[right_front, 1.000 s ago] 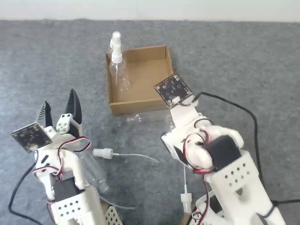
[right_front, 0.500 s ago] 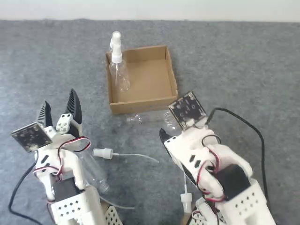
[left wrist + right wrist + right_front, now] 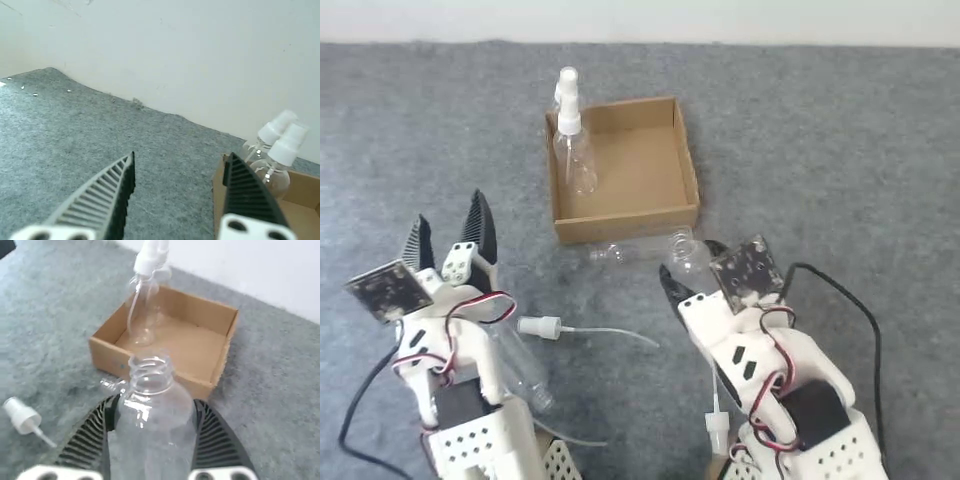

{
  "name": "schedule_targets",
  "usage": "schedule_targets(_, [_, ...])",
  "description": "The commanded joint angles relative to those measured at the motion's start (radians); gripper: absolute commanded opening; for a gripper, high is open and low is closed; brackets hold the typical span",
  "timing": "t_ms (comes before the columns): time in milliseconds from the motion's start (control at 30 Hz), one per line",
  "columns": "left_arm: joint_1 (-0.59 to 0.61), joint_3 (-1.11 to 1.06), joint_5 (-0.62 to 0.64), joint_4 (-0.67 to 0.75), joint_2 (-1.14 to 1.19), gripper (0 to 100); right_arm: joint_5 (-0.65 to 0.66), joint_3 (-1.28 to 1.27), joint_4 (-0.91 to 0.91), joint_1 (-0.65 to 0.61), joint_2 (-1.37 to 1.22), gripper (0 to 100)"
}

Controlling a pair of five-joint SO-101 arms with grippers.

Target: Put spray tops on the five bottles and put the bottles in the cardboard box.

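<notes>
My right gripper [image 3: 151, 440] is shut on a clear, uncapped bottle [image 3: 152, 410], its open neck pointing toward the cardboard box [image 3: 220, 347]. From above, this bottle [image 3: 686, 254] sits just in front of the box's [image 3: 688, 160] near right corner, with the right gripper [image 3: 685, 272] in front of it. Two bottles with white spray tops [image 3: 570, 135] stand in the box's far left corner. Another bare bottle [image 3: 618, 252] lies along the box's front wall. A loose spray top [image 3: 540, 326] with its tube lies on the carpet. My left gripper [image 3: 448, 236] is open and holds nothing.
A further clear bottle [image 3: 523, 372] lies beside the left arm's base. A second loose spray top [image 3: 718, 427] rests near the right arm's base. Grey carpet [image 3: 840, 130] covers the table, and a white wall [image 3: 190, 55] rises behind it.
The right arm has turned its gripper and closed it on the uncapped bottle by the box's front wall. The left arm has stayed put.
</notes>
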State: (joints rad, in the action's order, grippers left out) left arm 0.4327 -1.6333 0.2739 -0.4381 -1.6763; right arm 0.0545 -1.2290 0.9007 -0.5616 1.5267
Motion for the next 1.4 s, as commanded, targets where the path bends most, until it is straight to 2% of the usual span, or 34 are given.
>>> schedule_targets(0, [-0.035, 0.013, -0.021, 0.028, -0.011, 27, -0.040, -0.049, -0.062, 0.076, 0.105, 1.6])
schedule_targets(133, [-0.041, 0.013, -0.052, 0.026, -0.011, 27, -0.107, -0.101, -0.108, 0.122, 0.179, 1.6])
schedule_targets(367, [-0.097, 0.024, -0.052, -0.002, -0.012, 27, -0.114, -0.189, -0.148, 0.108, 0.277, 1.6])
schedule_targets(733, [-0.252, 0.162, -0.049, -0.193, -0.012, 27, -0.110, -0.206, -0.140, -0.059, 0.285, 1.6])
schedule_targets(900, [-0.341, 0.182, -0.049, -0.206, -0.012, 27, -0.109, -0.256, -0.177, -0.143, 0.285, 1.6])
schedule_targets(1000, [-0.407, 0.182, -0.049, -0.206, -0.012, 27, -0.052, -0.313, -0.245, -0.191, 0.285, 1.6])
schedule_targets(1100, [-0.450, 0.179, -0.055, -0.206, -0.012, 27, 0.012, -0.359, -0.302, -0.214, 0.286, 1.6])
schedule_targets(1300, [-0.516, 0.176, -0.060, -0.252, -0.012, 27, 0.018, -0.376, -0.329, -0.225, 0.286, 1.6])
schedule_targets(1367, [-0.546, 0.176, -0.097, -0.275, -0.012, 27, 0.018, -0.376, -0.329, -0.225, 0.286, 1.6])
